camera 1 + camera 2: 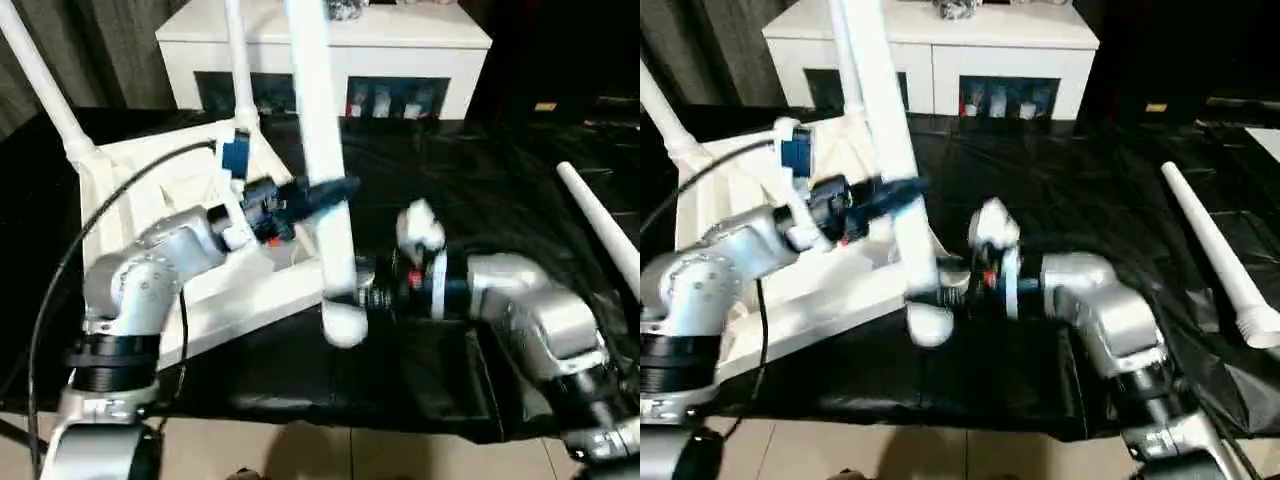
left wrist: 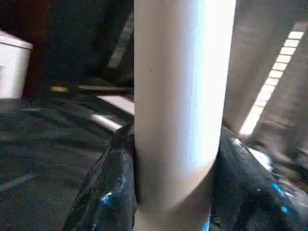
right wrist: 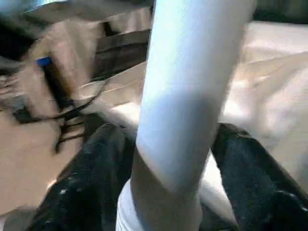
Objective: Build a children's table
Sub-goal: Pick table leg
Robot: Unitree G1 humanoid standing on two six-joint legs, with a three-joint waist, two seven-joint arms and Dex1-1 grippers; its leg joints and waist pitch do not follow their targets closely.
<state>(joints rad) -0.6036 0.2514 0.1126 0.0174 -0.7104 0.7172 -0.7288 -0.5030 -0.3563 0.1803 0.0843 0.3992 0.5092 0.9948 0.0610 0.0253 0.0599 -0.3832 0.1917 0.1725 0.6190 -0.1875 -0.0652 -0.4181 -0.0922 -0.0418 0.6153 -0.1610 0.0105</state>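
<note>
A large table (image 1: 1060, 190) draped in wrinkled black sheeting carries the work. On its left part lies the white plastic rectangular tabletop (image 1: 250, 290), underside up, with two long white tapered tube legs (image 1: 45, 75) rising from its far corner sockets. Well apart, near the table's right edge, another white tapered tube leg (image 1: 1220, 255) lies flat on the black cover.

A desk (image 1: 480, 200) draped in creased black sheeting spans the scene, with a white cabinet (image 1: 400, 45) with dark glass doors standing beyond its far edge, dark curtains (image 1: 110, 25) hanging at the far left, and pale floor (image 1: 300, 450) showing along the near edge.
</note>
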